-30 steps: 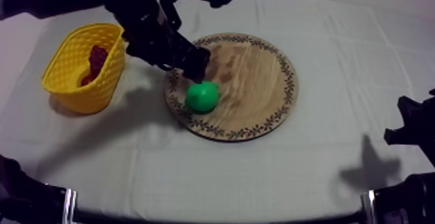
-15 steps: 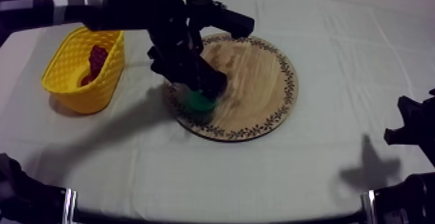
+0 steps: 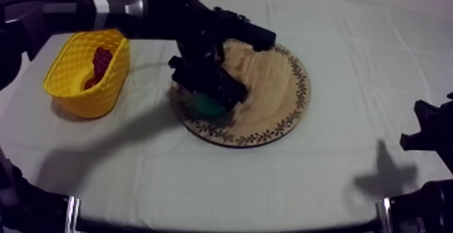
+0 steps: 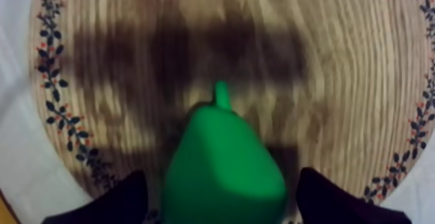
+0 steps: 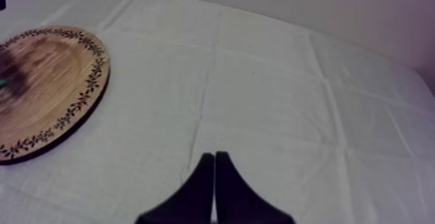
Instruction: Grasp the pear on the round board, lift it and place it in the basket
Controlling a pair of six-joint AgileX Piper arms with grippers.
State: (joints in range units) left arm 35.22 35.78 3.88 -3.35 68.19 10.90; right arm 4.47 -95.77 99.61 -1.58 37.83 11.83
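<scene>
The green pear (image 4: pixel 223 162) lies on the round wooden board (image 4: pixel 323 58), stem pointing away from my left gripper (image 4: pixel 223 204). That gripper is open and straddles the pear, one black finger (image 4: pixel 123 201) on each side with a small gap to the fruit. From above, the left arm covers most of the pear (image 3: pixel 204 105) at the board's (image 3: pixel 276 81) left part, with the left gripper (image 3: pixel 214 100) down over it. The yellow basket (image 3: pixel 67 84) stands at the table's left. My right gripper (image 5: pixel 214 156) is shut, its fingers together as a wedge over bare cloth.
A small red fruit (image 3: pixel 101 59) lies inside the basket. The right arm (image 3: pixel 428 131) rests low at the table's right edge, and from there the board (image 5: pixel 45 78) lies well off to its side. Grey-white cloth stretches between board and right arm.
My left arm has swung from the board's left rim rightward and down over the pear, so that its fingers now flank the fruit. The right arm has not moved.
</scene>
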